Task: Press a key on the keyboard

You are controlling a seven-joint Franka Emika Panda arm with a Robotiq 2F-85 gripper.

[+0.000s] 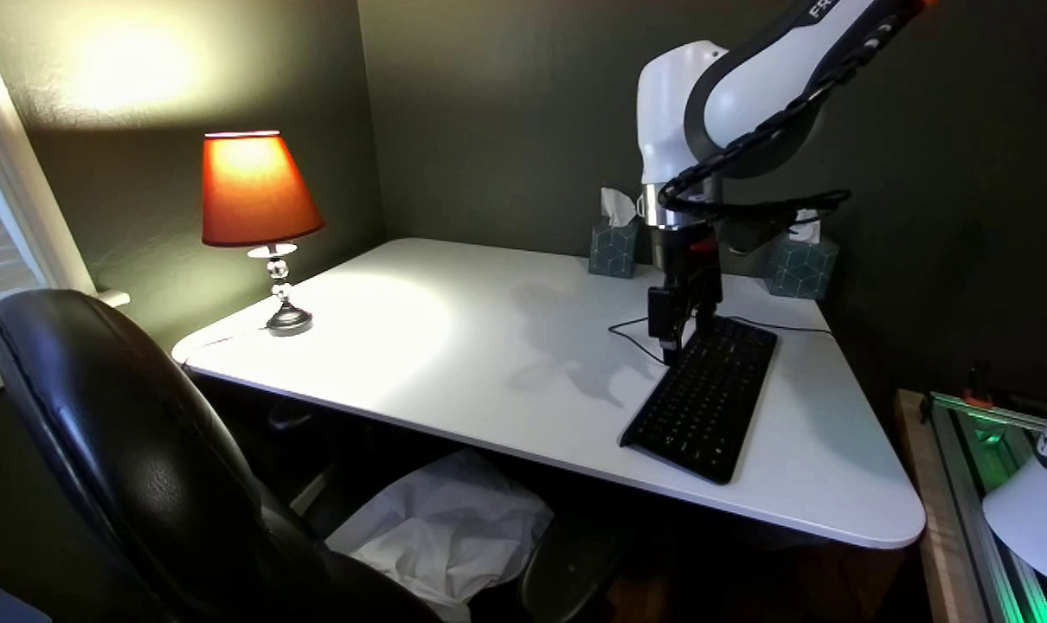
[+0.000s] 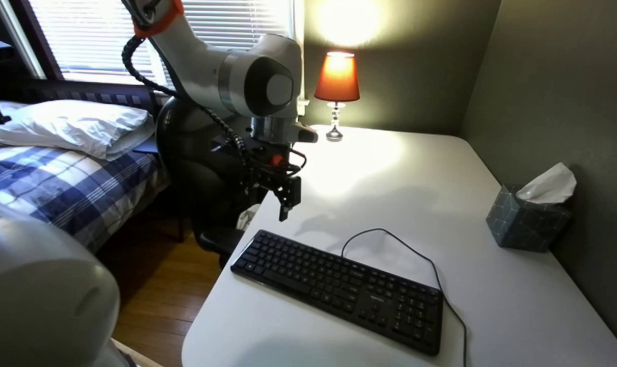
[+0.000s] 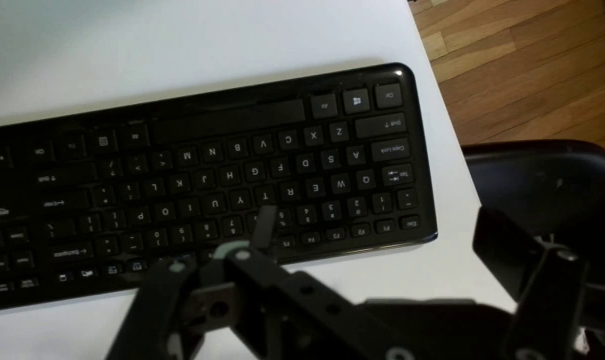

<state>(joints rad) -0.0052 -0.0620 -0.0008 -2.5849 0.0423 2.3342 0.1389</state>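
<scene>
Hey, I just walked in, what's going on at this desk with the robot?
A robot arm has its gripper open with nothing in it, poised near the Esc end of a black keyboard on the white desk. In an exterior view, a fingertip appears to hang clear of the keyboard. It's probably meant to press something there, but no press seems to be happening yet.

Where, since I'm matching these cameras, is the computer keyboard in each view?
In an exterior view: computer keyboard, lower half, right of centre.
In an exterior view: computer keyboard, lower middle.
Wrist view: computer keyboard, middle to left edge, cut off there.
Shared landmark: white desk beneath.
</scene>
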